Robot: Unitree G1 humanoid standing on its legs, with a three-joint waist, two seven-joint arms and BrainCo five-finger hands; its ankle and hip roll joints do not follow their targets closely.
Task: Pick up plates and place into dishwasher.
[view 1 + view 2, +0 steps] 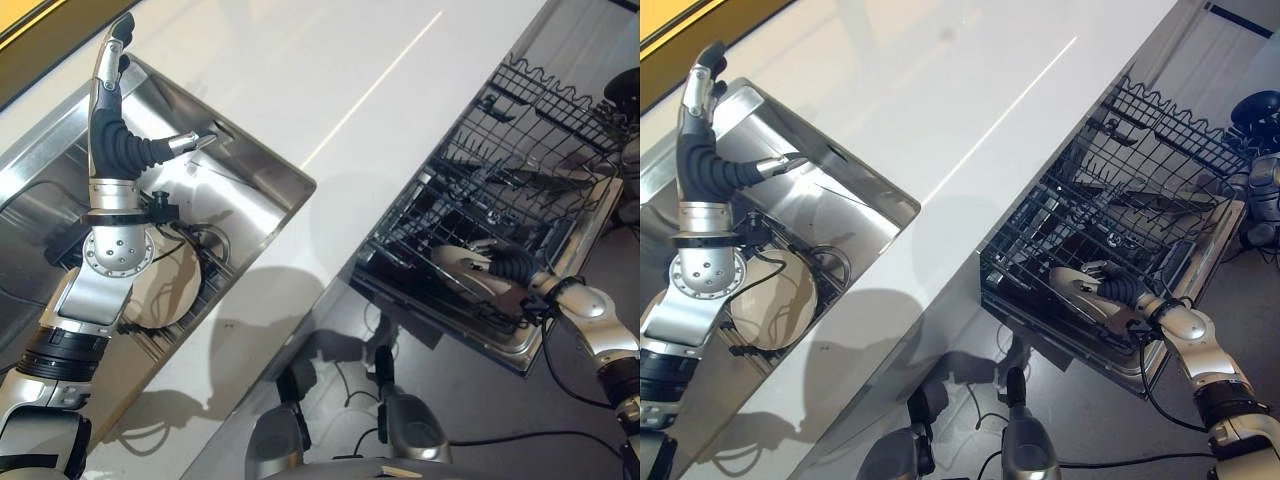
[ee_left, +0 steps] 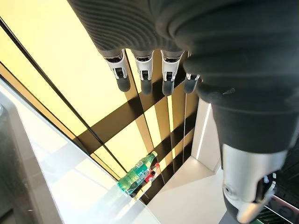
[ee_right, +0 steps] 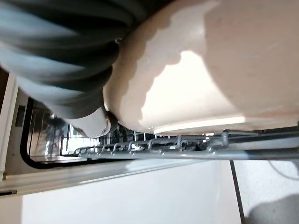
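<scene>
My right hand is shut on a cream plate, holding it low inside the dishwasher's black wire rack near the rack's front edge. In the right wrist view the plate lies just above the rack wires, with my thumb against its rim. A second beige plate lies in the steel sink, partly hidden by my left arm. My left hand is raised above the sink, open, its fingers straight and holding nothing.
A white counter runs between the sink and the dishwasher. The open dishwasher door juts out below the rack. A green bottle and a dark, red-capped bottle stand at the counter's far end by a yellow wall.
</scene>
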